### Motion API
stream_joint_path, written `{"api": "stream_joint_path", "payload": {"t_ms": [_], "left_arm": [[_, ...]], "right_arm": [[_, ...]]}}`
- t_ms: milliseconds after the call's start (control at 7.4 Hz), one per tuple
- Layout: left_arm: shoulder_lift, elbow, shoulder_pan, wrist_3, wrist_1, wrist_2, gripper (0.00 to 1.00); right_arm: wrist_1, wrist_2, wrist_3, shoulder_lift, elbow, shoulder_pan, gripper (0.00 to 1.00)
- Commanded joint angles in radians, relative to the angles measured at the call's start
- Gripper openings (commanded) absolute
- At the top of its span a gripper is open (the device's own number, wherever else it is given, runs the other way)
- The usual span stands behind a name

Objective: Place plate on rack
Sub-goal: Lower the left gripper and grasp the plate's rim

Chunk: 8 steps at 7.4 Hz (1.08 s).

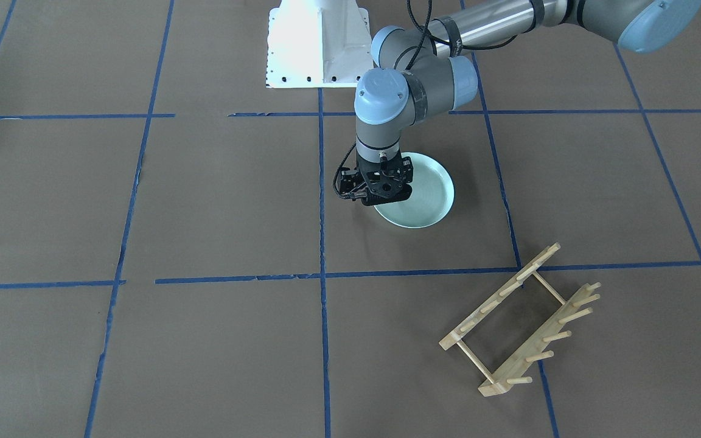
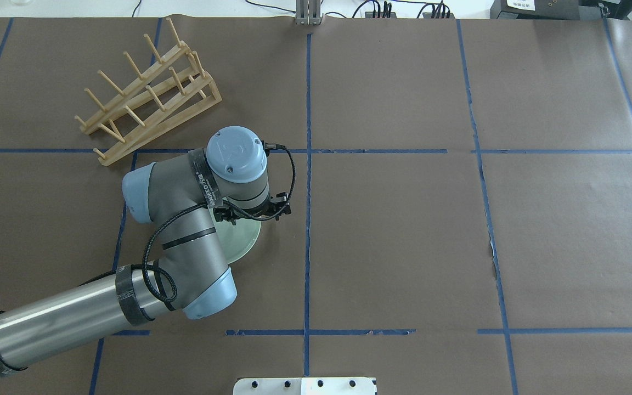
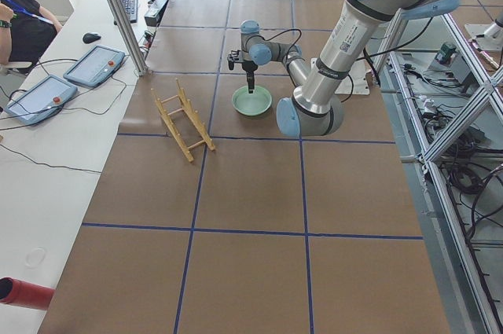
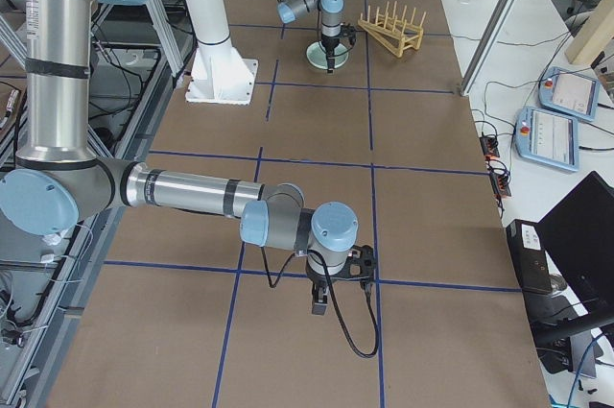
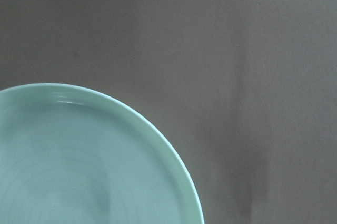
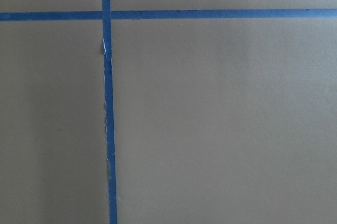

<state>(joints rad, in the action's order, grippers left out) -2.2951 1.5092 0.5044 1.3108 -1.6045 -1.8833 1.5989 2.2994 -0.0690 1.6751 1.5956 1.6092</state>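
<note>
The pale mint-green plate (image 1: 426, 198) lies flat on the brown table, near the middle. It also shows in the overhead view (image 2: 243, 240) and fills the lower left of the left wrist view (image 5: 79, 166). My left gripper (image 1: 381, 198) points straight down just above the plate's rim; I cannot tell whether it is open or shut, or whether it touches. The light-wood rack (image 1: 521, 322) stands empty, away from the plate, at the upper left in the overhead view (image 2: 146, 93). My right gripper (image 4: 320, 307) hangs over bare table far from both; I cannot tell its state.
The white robot pedestal (image 1: 317, 42) stands behind the plate. Blue tape lines (image 6: 108, 103) cross the brown paper. Operator tablets (image 3: 94, 67) and a red cylinder (image 3: 23, 293) lie on the white side bench beyond the rack.
</note>
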Motion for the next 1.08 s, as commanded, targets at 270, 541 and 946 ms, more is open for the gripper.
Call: {"api": "stream_joint_path", "payload": {"t_ms": [270,541,946], "left_arm": [[0.000,0.005,-0.015,0.001,0.001,-0.003,0.48],[0.000,0.005,-0.018,0.001,-0.002,-0.003,0.46],[-0.001,0.006,-0.020,0.001,0.001,-0.003,0.09]], "right_arm": [[0.000,0.000,0.000,0.000,0.000,0.000,1.00],[-0.001,0.000,-0.002,0.000,0.001,0.000,1.00],[0.000,0.000,0.000,0.000,0.001,0.000,1.00]]}}
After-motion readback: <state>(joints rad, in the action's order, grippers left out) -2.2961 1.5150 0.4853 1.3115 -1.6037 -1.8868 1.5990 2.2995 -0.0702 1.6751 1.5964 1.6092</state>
